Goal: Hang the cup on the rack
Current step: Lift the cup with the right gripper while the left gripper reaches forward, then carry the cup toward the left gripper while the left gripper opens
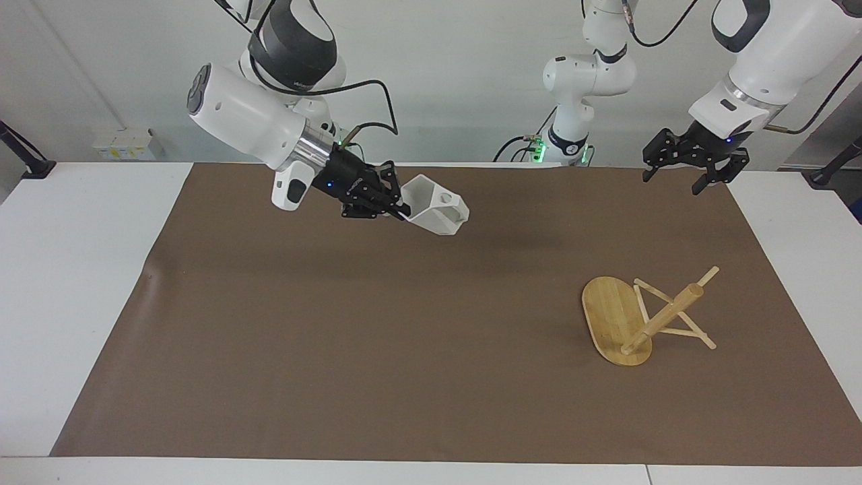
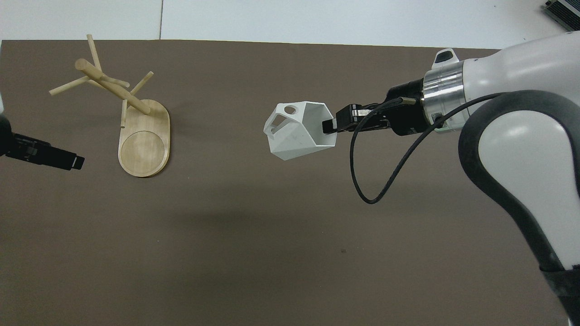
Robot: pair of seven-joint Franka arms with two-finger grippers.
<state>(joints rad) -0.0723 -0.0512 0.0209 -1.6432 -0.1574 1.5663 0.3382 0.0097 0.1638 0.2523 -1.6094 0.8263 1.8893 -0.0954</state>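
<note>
Right gripper [image 1: 402, 213] clamped on cup [image 1: 436, 212] rim, handle leading toward rack [image 1: 646, 313] at left arm's end; left gripper [image 1: 675, 177] open, moving

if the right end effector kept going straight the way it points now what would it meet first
Probably nothing soon: the right end effector, shut on the cup, aims over bare mat. The rack likely sits off that line, though depth is unclear.

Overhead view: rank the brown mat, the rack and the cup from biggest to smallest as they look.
1. Brown mat.
2. Rack.
3. Cup, held raised by the right gripper, so nearer the camera; its rank against the rack is unsure.
</note>
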